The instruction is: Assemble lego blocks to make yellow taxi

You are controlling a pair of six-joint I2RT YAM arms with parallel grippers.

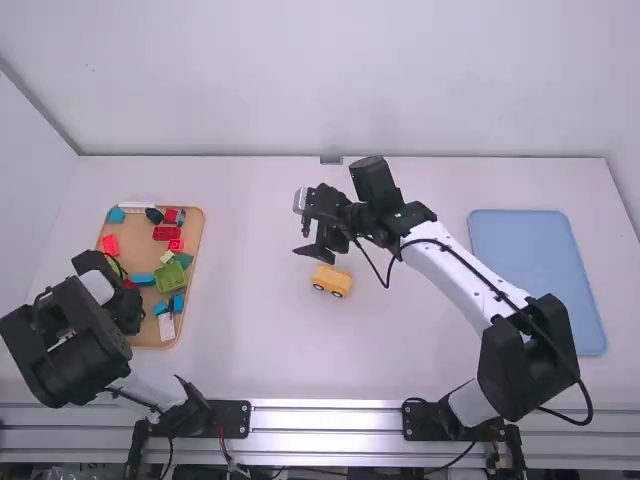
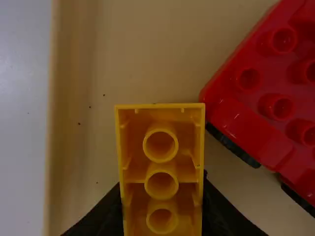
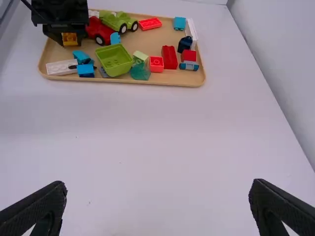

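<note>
In the high view, my left gripper (image 1: 125, 310) is low over the near left part of the block tray. The left wrist view has a yellow brick (image 2: 161, 118), hollow underside showing, pinched by my left gripper (image 2: 162, 214). That yellow brick (image 3: 69, 39) is also visible in the right wrist view, at the tray's corner. A yellow car base (image 1: 332, 280) with dark wheels stands mid-table. Just beyond it, my right gripper (image 1: 312, 228) hangs above the table; in the right wrist view my right gripper (image 3: 157, 204) is open, its fingers wide apart with nothing between them.
The wooden tray (image 1: 150, 335) at the left holds red, blue, green and white blocks. A red toy vehicle (image 2: 261, 98) lies beside the yellow brick. At the far right of the table is a blue tray (image 1: 535, 275).
</note>
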